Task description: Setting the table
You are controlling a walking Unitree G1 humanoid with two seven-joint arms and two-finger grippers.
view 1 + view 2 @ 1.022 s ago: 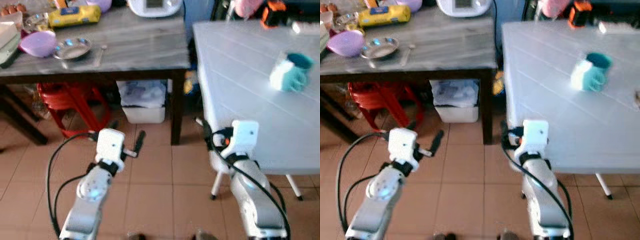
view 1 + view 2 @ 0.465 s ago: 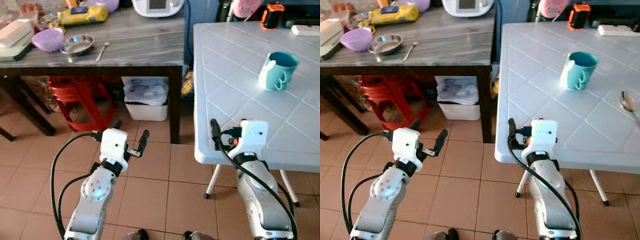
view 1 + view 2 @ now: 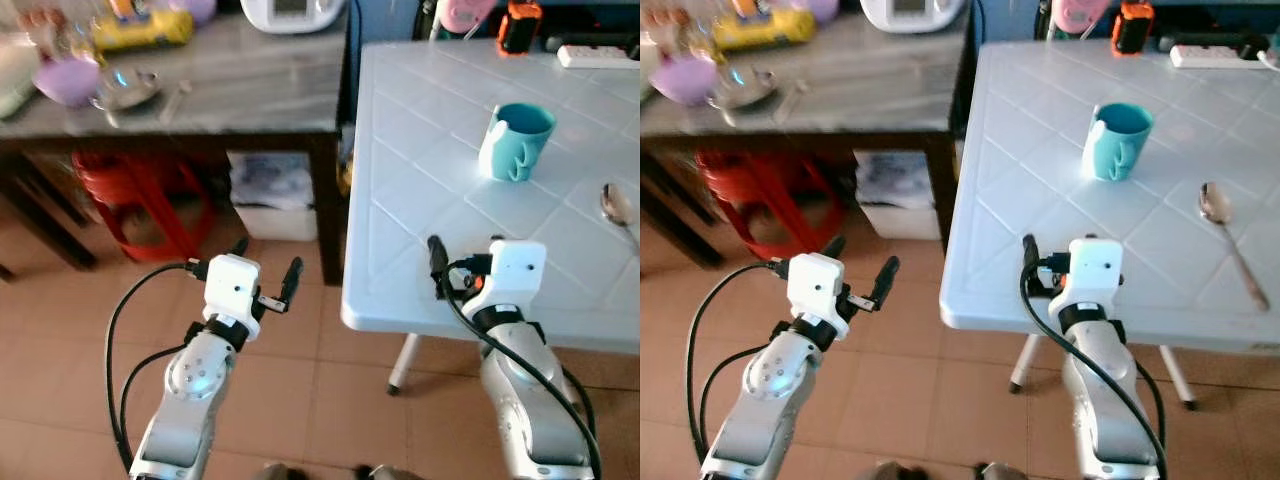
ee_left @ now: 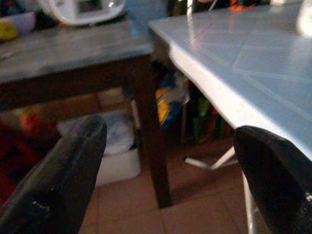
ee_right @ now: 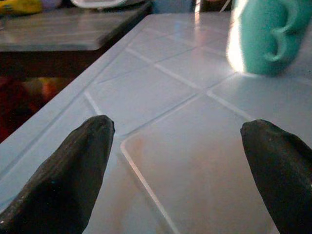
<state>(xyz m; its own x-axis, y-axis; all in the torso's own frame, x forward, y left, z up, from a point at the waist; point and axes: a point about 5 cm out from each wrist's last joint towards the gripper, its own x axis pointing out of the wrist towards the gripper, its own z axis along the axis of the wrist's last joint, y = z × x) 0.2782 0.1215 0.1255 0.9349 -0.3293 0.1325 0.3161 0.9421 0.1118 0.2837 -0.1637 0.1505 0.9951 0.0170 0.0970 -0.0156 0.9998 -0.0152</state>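
Observation:
A teal mug (image 3: 515, 140) stands on the white tiled-pattern table (image 3: 420, 150), and a metal spoon (image 3: 1230, 235) lies to its right near the table's edge. My right gripper (image 5: 178, 124) hovers open just above the table's front edge, short of the mug (image 5: 265, 34), with nothing between its fingers. My left gripper (image 3: 266, 262) is open and empty over the floor, left of the white table's corner. A purple bowl (image 3: 65, 80), a steel bowl (image 3: 125, 88) and a piece of cutlery sit on the dark wooden table (image 3: 250, 90) to the left.
A red stool (image 3: 135, 195) and a white bin (image 3: 265, 195) stand under the wooden table. A yellow packet (image 3: 140, 28) and a white appliance (image 3: 290, 12) sit at its back. A power strip (image 3: 600, 55) lies at the white table's far side. Tiled floor lies below.
The camera has shifted toward the white table, which now sits further left in the picture, and the spoon has come into the left eye view. Both arms keep their pose.

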